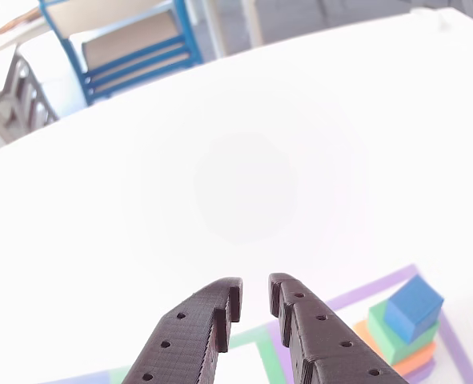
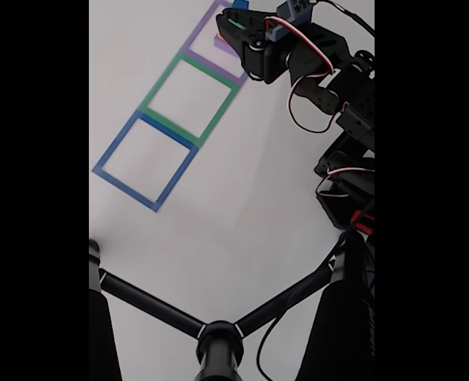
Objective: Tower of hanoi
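Black two-finger gripper [image 1: 254, 298] hangs slightly parted, empty; small matte blue plastic block [image 1: 413, 307], likely light and rigid; pinch its flat sides.

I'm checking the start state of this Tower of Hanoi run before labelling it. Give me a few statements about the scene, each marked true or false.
1. The blue block sits on top of the stack. True.
2. The gripper is shut on the blue block. False: its jaws stand slightly apart with nothing between them, to the left of the stack in the other view.
3. The green block lies directly under the blue one, with the orange block below it. True.
4. The stack stands inside the blue taped square. False: that square is bare in the fixed view; the stack is inside the purple taped outline.
5. The green taped square lies between the blue and purple ones. True.
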`<control>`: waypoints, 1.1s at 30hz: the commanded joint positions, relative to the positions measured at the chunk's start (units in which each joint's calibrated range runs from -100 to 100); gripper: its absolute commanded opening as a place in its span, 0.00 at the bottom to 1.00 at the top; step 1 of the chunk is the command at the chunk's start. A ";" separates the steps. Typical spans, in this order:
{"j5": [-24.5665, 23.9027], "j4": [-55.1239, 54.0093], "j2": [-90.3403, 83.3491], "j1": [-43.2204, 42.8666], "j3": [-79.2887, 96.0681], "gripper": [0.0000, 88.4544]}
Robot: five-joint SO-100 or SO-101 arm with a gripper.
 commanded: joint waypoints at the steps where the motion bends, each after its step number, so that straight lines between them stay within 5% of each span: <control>1: 6.31 2.29 0.27 0.30 -4.98 0.00; 17: 25.42 2.62 6.48 10.75 -7.07 0.13; 33: 25.42 0.35 7.78 14.58 -8.89 0.14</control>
